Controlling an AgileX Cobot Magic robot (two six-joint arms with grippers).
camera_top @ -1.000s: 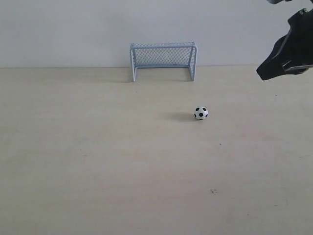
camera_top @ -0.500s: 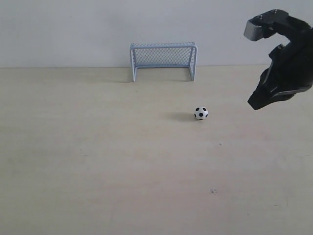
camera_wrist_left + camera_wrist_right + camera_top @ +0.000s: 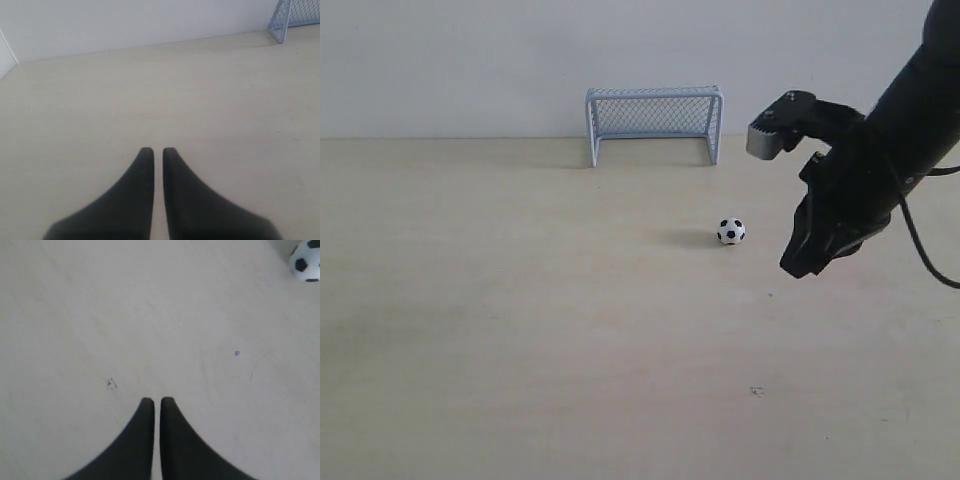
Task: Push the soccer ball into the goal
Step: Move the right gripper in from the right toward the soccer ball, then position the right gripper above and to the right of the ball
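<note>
The small black-and-white soccer ball (image 3: 731,231) rests on the pale table, in front of and slightly right of the pale blue goal (image 3: 653,121), which stands at the back wall. My right gripper (image 3: 800,264) hangs shut and empty just right of the ball, a little nearer the front, apart from it. In the right wrist view the ball (image 3: 305,262) shows at the frame's edge, far from the right gripper (image 3: 157,401). The left gripper (image 3: 154,150) is shut and empty over bare table, with a corner of the goal (image 3: 295,17) beyond it.
The white wall runs behind the goal. A small dark mark (image 3: 756,390) lies on the wooden table (image 3: 520,330) toward the front. A cable (image 3: 922,255) trails from the right arm.
The right arm has swung down and to the left from the upper right corner, bringing its gripper close beside the ball. The ball and goal have not moved.
</note>
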